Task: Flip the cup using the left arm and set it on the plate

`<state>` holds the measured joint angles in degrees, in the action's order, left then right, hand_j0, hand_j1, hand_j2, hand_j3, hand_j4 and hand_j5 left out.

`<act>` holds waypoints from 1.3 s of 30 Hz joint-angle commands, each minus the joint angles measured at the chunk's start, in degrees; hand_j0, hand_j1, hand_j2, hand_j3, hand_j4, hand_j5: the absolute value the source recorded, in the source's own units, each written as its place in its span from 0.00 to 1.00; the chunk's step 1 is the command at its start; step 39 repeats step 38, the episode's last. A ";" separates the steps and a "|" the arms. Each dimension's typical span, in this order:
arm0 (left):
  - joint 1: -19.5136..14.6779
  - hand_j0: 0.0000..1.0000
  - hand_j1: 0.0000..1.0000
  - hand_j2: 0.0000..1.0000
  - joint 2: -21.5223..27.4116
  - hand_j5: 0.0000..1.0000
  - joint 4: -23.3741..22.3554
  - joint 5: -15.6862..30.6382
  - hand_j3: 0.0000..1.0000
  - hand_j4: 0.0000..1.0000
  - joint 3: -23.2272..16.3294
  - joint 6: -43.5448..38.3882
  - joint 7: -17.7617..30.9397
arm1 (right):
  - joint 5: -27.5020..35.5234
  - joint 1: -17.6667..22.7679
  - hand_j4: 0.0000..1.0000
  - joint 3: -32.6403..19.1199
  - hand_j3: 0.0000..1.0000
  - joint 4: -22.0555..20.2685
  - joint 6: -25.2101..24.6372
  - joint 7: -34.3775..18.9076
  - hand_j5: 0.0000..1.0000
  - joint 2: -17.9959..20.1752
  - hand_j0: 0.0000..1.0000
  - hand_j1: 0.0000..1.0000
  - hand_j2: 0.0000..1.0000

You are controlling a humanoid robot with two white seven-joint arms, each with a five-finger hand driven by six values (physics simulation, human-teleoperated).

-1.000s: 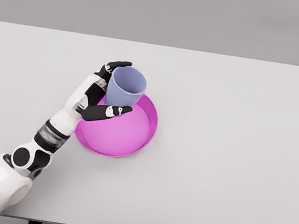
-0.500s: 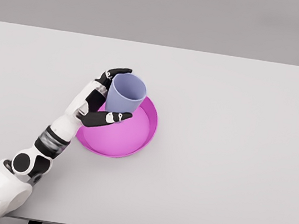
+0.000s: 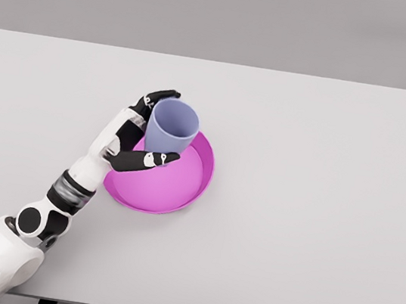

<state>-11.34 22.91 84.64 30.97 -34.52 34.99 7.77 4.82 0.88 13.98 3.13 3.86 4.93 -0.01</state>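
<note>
Smooth, matt surfaces throughout, with a plastic look.

The cup (image 3: 171,126) is pale lavender, smooth and matt like moulded plastic, its inside evenly shaded with no glints. The plate (image 3: 183,182) is magenta, equally smooth, with a faint sheen along its raised rim. The left hand (image 3: 138,133) has hard white shells with a slight gloss and black, duller fingers (image 3: 144,160). The bench (image 3: 321,177) is light grey, flat, matt and without texture.

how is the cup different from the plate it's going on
The cup is pale lavender-blue; the plate is bright magenta. The cup is tall and narrow with its mouth up, while the plate is wide and shallow with a low rim. The left hand wraps the cup; the plate lies free on the table. Both are round, plain and open-topped.
</note>
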 commanded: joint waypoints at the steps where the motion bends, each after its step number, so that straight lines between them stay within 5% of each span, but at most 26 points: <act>1: 0.00 0.92 0.92 0.92 0.03 0.92 0.44 0.24 0.92 0.92 0.15 0.01 -0.03 | 0.01 0.00 1.00 0.00 1.00 -0.05 0.00 0.00 1.00 0.01 1.00 1.00 1.00; 15: 0.09 0.99 0.99 0.99 1.00 0.99 2.11 0.85 0.99 0.99 0.42 0.01 -0.03 | 0.01 0.00 1.00 0.00 1.00 0.04 0.00 0.00 1.00 0.01 1.00 1.00 1.00; 20: -0.17 1.00 1.00 1.00 8.38 1.00 10.28 8.50 1.00 1.00 0.68 0.01 -0.03 | 0.01 0.00 1.00 0.00 1.00 0.04 0.00 0.00 1.00 0.01 1.00 1.00 1.00; 25: -1.93 1.00 1.00 1.00 14.97 1.00 10.37 8.67 1.00 1.00 0.59 0.01 0.05 | 0.01 0.00 1.00 0.00 1.00 -0.05 0.00 0.00 1.00 0.01 1.00 1.00 1.00; 28: -2.90 1.00 1.00 1.00 25.25 1.00 10.28 6.83 1.00 1.00 -0.46 0.01 3.03 | 0.01 0.00 1.00 0.00 1.00 -0.05 0.00 0.00 1.00 0.01 1.00 1.00 1.00; 32: -4.92 1.00 1.00 1.00 37.03 1.00 10.37 -8.99 1.00 1.00 1.03 0.01 7.70 | 0.01 0.00 1.00 0.00 1.00 0.04 0.00 0.00 1.00 0.01 1.00 1.00 1.00; 39: -4.75 1.00 1.00 1.00 40.55 1.00 6.24 -10.23 1.00 1.00 3.14 0.01 7.61 | 0.01 0.00 1.00 0.00 1.00 0.04 0.00 0.00 1.00 0.01 1.00 1.00 1.00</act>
